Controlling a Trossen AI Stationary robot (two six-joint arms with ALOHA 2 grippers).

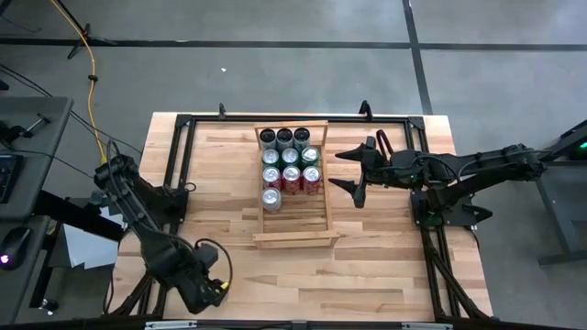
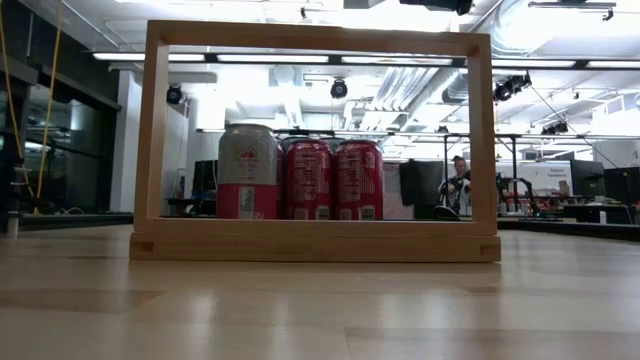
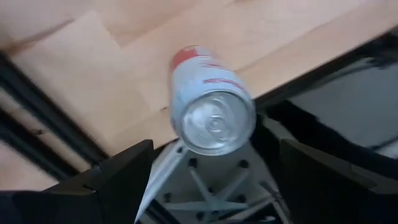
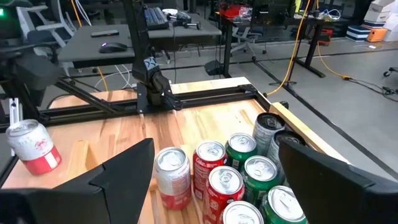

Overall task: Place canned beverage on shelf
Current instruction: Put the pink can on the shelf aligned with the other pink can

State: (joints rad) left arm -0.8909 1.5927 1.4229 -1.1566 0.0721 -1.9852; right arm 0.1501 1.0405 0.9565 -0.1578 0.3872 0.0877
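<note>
The light-wood shelf [image 1: 293, 238] lies at the table's middle and also shows in the low view [image 2: 315, 240]. Several cans [image 1: 291, 165] stand upright in it, green, red and one white and pink [image 2: 247, 172]. A white and red can [image 3: 208, 99] stands near the table's near left edge and also shows in the right wrist view [image 4: 30, 146]. My left gripper [image 1: 209, 286] hangs over it, pointing down. Its open fingers [image 3: 124, 174] hang above the can top, apart from it. My right gripper [image 1: 344, 174] is open and empty just right of the shelf.
A black metal frame [image 1: 183, 165] runs around the tabletop's left, far and right sides. The shelf's near half [image 1: 298, 215] holds only one can. Bare wood tabletop [image 1: 367, 266] lies near and right of the shelf. A person [image 2: 458, 185] shows far off in the room.
</note>
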